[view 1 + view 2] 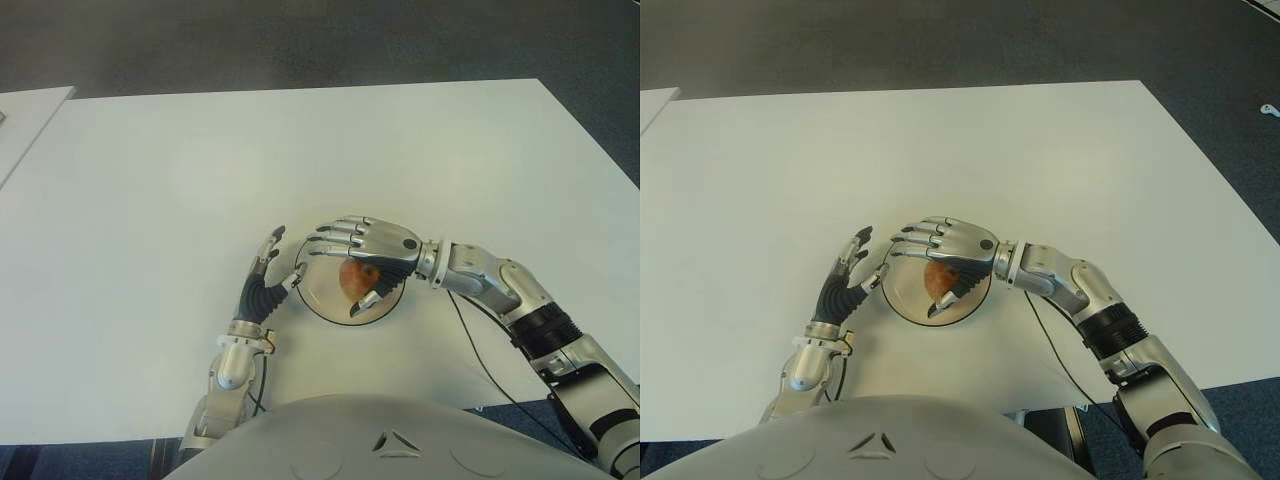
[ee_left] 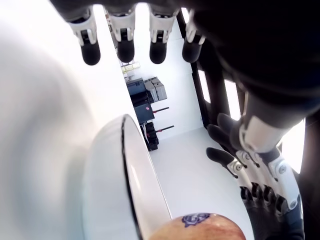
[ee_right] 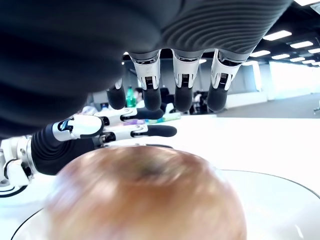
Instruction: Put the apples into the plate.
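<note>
1 apple [image 1: 358, 278] in the plate [image 1: 318, 293], under the right hand [image 1: 362, 248].

Right hand hovered palm-down over the plate, fingers [image 3: 183, 84] spread and extended past the apple's top, thumb at the near rim; the wrist view showed open space between fingers and fruit, so nothing was gripped. Apple sat right of the plate's middle, beneath the palm. Left hand [image 1: 266, 278] stood just beside the plate's left rim, fingers straight and loose, holding nothing; whether it touched the rim could not be told. Plate lay on the white table [image 1: 300, 150], close to the robot's front edge.
</note>
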Controlling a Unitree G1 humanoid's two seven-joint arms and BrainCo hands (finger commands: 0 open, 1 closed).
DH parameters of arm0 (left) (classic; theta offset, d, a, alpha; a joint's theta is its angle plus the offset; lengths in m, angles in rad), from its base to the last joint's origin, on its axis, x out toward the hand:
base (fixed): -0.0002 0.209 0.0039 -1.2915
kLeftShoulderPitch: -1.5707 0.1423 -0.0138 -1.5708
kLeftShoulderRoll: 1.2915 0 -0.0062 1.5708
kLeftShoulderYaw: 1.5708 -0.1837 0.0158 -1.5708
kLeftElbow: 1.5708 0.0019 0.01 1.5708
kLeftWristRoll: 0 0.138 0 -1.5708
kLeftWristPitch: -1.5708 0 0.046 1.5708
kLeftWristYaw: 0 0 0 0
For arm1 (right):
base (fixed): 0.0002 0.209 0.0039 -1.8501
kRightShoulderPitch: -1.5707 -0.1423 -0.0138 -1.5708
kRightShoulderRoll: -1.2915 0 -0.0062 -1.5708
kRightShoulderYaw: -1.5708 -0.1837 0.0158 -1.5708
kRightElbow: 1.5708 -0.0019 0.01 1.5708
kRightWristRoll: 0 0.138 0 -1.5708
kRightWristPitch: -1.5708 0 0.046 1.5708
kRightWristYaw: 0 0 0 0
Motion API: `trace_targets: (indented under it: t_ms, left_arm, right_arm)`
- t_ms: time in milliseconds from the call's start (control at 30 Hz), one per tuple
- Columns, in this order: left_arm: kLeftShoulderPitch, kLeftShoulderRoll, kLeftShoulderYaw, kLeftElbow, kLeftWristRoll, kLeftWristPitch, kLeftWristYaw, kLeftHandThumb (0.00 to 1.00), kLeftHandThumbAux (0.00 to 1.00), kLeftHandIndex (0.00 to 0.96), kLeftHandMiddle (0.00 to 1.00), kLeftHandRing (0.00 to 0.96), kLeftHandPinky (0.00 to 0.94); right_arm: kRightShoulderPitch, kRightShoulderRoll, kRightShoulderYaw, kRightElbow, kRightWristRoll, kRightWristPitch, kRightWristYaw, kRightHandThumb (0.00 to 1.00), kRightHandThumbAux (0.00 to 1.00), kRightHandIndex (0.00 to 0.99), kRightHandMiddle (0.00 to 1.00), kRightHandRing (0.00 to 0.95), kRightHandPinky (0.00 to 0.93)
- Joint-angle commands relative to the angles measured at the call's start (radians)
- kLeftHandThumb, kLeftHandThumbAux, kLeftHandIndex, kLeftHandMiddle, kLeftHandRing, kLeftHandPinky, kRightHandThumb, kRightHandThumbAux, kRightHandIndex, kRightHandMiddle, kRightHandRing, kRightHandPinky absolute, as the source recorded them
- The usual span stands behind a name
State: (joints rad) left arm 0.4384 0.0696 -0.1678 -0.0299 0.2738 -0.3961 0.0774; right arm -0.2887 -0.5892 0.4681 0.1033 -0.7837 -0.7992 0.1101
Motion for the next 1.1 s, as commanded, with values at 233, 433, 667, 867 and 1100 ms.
trace_targets:
  t_ms: [233,433,667,867,1100]
  left_arm:
    - [-0.011,0.009,0.006,0.022,-0.014,0.004,-0.006,0.0,0.572,0.0,0.0,0.0,0.0]
    - [-0.014,0.006,0.012,0.021,-0.036,0.025,-0.011,0.0,0.568,0.001,0.0,0.0,0.0]
    - [-0.025,-0.004,0.014,0.03,-0.066,0.048,-0.011,0.0,0.572,0.012,0.0,0.0,0.0]
    - [-0.03,-0.035,0.018,0.029,-0.087,0.077,0.01,0.0,0.596,0.049,0.018,0.0,0.0]
    - [-0.035,-0.069,0.029,0.036,-0.09,0.087,0.038,0.0,0.594,0.061,0.019,0.0,0.0]
  right_arm:
    - [0.004,0.005,-0.01,0.015,-0.001,-0.011,-0.013,0.044,0.279,0.0,0.0,0.0,0.0]
    - [-0.004,0.001,-0.013,0.016,-0.058,-0.029,-0.07,0.045,0.282,0.0,0.0,0.0,0.0]
    - [-0.03,-0.019,-0.011,0.021,-0.112,-0.053,-0.105,0.031,0.287,0.0,0.0,0.0,0.0]
    - [-0.033,-0.023,-0.019,0.033,-0.1,-0.055,-0.11,0.027,0.288,0.0,0.0,0.0,0.0]
    - [-0.002,0.041,-0.063,0.088,0.049,0.008,-0.111,0.055,0.295,0.0,0.0,0.0,0.0]
